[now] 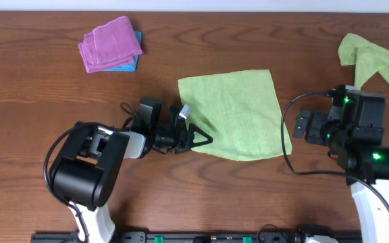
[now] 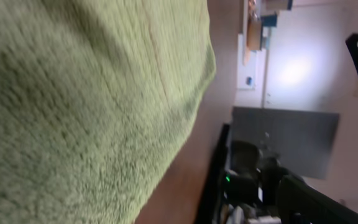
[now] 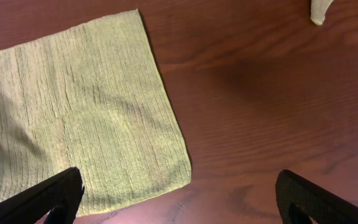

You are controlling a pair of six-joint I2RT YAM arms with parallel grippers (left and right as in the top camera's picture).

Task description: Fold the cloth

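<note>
Table: dark brown wood-grain table top (image 1: 59, 94), with both arms and all the cloths on it.
Left arm: black and white jointed robot arm (image 1: 90, 165), reaching from the near edge toward the middle with its wrist turned on its side.
Right arm: black and white jointed robot arm (image 1: 373, 162) with green lights lit, at the near right, its wrist pointing left.
Cloth: lime-green square terry cloth (image 1: 231, 115), spread flat in a single layer at the middle of the table, a little askew, between the two arms.
Second green cloth: crumpled lime-green cloth (image 1: 373, 57) at the far right, well apart from the spread one.
Purple cloth: folded purple terry cloth (image 1: 110, 44) at the far left, lying on a blue one.
Blue cloth: folded blue cloth (image 1: 135, 59), only its edge showing under the purple.
Left gripper: left gripper (image 1: 196, 127) with fingers spread wide over the cloth's left edge. Green pile fills its own camera at close range. Whether it touches the terry cannot be told.
Right gripper: right gripper (image 3: 179, 199) with fingers wide apart, above and beside the cloth's right edge. The cloth's near corner lies well below its fingers.
</note>
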